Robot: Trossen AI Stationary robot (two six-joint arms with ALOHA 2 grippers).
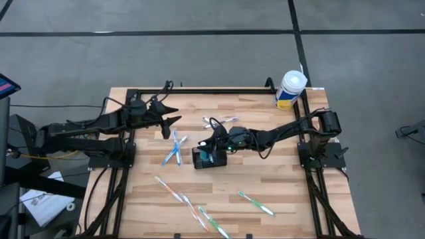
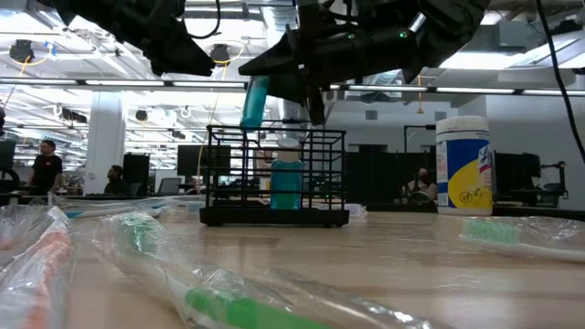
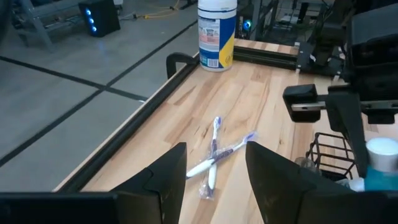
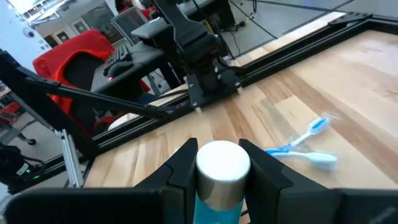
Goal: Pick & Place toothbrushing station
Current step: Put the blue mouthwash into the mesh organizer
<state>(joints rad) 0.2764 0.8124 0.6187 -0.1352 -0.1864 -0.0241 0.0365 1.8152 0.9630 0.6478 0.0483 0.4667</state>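
Note:
The black wire-mesh basket [image 1: 209, 159] stands at the table's middle; it also shows in the low view [image 2: 274, 178]. A teal bottle with a white cap [image 2: 286, 178] stands upright inside it. My right gripper [image 4: 222, 167] reaches in from the table's right and is over the basket [image 1: 211, 147], shut on a second teal bottle. The held bottle [image 2: 254, 102] shows above the basket's left part. My left gripper [image 3: 214, 168] is open and empty above the table's far left [image 1: 171, 119], over two crossed blue toothbrushes [image 3: 214, 155]. My right gripper has the held bottle's white cap [image 4: 222, 163] between its two fingers [image 4: 183, 165], one on each side of it. The fingers slant down from the table's right. The held bottle hangs slightly tilted, its bottom about at the basket's top rim.
A white-and-yellow wipes tub [image 1: 290, 89] stands at the far right corner. Wrapped toothbrushes lie about: two blue ones [image 1: 174, 149] left of the basket, a white one [image 1: 219, 121] beyond it, several [image 1: 192, 209] near the front edge, and a green one [image 1: 255, 204].

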